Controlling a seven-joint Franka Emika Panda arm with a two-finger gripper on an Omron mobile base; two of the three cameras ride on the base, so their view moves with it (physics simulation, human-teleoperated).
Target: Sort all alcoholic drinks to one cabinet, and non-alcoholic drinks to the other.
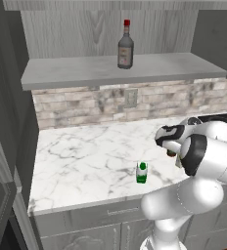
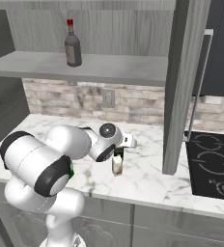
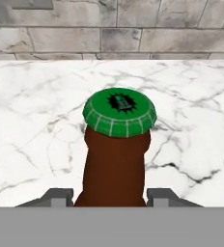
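Observation:
The brown bottle (image 3: 115, 159) with a green cap stands upright on the marble counter (image 1: 81, 151). My gripper (image 3: 111, 195) is shut on its neck, one fingertip pressed against each side. From the right base view the gripper (image 2: 118, 152) hangs just above a cream-yellow carton (image 2: 117, 167). A green and white carton (image 1: 142, 173) stands alone near the counter's front edge. The tall clear-grey bottle (image 1: 125, 46) with a red cap stands on the long grey shelf (image 1: 76, 73) of the wide wall cabinet. The other cabinet's niche is out of view.
A stone backsplash with a wall outlet (image 2: 108, 99) runs behind the counter. A grey upright panel (image 2: 181, 87) and the black oven (image 2: 220, 48) rise to the right, above a black cooktop (image 2: 213, 164). Open marble lies left of the cartons.

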